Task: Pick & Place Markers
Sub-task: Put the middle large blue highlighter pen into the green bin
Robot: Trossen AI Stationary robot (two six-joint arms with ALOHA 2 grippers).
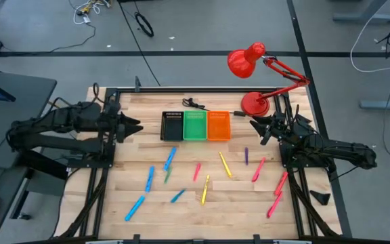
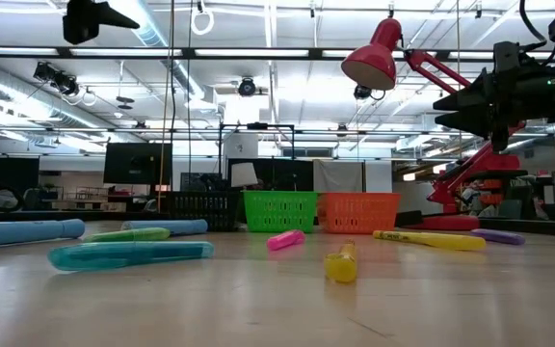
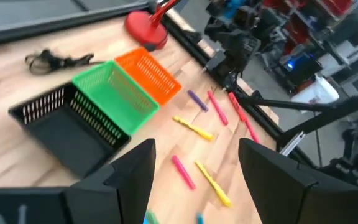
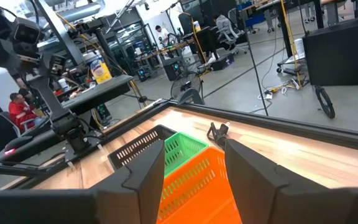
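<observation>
The left gripper (image 1: 138, 127) is hovering over the table's left side, just beside the black bin (image 1: 172, 126), its fingers (image 3: 132, 177) spreading apart with nothing between them. The right gripper (image 1: 253, 124) is hanging at the table's far right, to the right of the orange bin (image 1: 219, 125) and just on the near side of the base of the red desk lamp (image 1: 254, 103), its fingers (image 4: 146, 174) also standing apart and holding nothing. The green bin (image 1: 195, 126) is sitting between the black and orange ones, all three touching in a row. The markers (image 1: 225, 165) are lying scattered on the wooden table (image 1: 141, 108) on the near side of the bins: blue ones toward the left, yellow and pink in the middle, a purple one and several pink-red ones toward the right arm, none of them touching a gripper
</observation>
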